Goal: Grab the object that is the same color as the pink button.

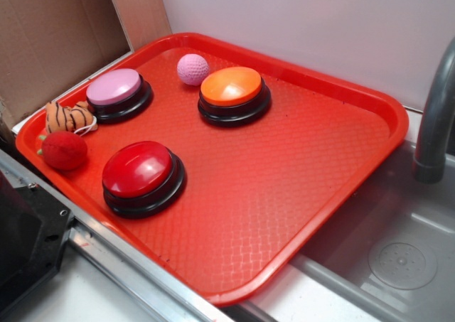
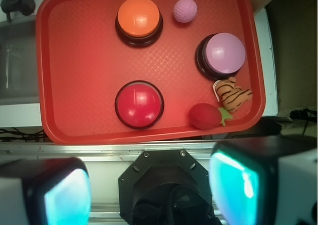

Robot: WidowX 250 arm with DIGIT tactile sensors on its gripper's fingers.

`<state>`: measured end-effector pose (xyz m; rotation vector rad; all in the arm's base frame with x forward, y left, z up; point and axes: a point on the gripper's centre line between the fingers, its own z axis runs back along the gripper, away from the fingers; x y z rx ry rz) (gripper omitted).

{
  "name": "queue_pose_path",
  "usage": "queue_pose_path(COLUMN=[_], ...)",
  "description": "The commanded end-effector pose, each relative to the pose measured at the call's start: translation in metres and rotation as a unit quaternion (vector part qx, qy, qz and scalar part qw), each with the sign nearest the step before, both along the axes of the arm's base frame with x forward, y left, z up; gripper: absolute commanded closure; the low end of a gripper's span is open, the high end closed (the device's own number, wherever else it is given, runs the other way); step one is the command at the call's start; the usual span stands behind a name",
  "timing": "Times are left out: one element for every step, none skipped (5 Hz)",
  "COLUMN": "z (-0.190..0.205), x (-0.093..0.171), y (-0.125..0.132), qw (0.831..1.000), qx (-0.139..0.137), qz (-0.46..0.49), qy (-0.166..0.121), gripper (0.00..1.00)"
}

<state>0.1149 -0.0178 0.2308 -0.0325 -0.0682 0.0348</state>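
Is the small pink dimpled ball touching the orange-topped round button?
Apart. The wrist view shows bare red tray between the small pink dimpled ball and the orange-topped button.

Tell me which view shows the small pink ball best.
The exterior view. There the pink dimpled ball is nearer, with its dimples readable, between the pink button and the orange button. The wrist view shows the ball from above, whole, but its texture is fainter.
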Motion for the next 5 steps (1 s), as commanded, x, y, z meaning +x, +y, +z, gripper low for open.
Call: queue_pose_path(z=[-0.009,-0.027,-0.044,-0.067,-0.092], x=[0.043,0.075,0.105,0.140,0.168], y=[0.008,0.016,0.029,0.051,0.069], qw=[0.997,0.992,0.984,0.971,0.956], qx=[-0.007,0.002,0.002,0.002,-0.012], qz=[0.072,0.127,0.180,0.237,0.293], qy=[0.004,0.008,-0.002,-0.006,-0.026], gripper=[0.00,0.00,0.00,0.00,0.00])
